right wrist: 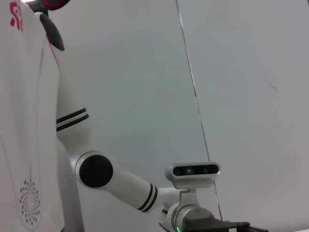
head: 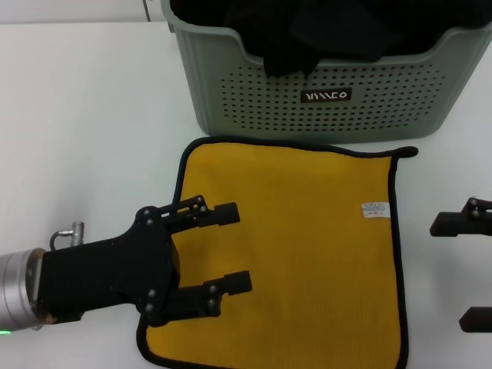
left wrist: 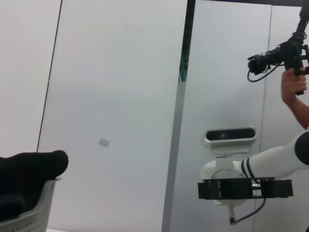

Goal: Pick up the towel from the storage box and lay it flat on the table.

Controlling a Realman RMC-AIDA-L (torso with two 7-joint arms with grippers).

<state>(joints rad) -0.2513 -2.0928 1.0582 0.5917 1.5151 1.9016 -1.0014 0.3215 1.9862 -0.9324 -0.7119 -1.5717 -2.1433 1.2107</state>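
The towel [head: 307, 231] lies spread flat on the white table [head: 84, 131], mustard-yellow side up, black trim around it and a small white label near its right edge. It lies just in front of the sage-green storage box [head: 323, 100]. My left gripper [head: 234, 250] is open and empty over the towel's left part. My right gripper [head: 461, 269] is open at the right edge of the head view, just off the towel's right side. The box's corner shows in the left wrist view [left wrist: 29, 217].
Black cloths [head: 323, 27] fill the storage box and hang over its front rim; they also show in the left wrist view [left wrist: 29, 169]. The left wrist view shows my right arm [left wrist: 246, 186] and a person holding a camera [left wrist: 289, 58].
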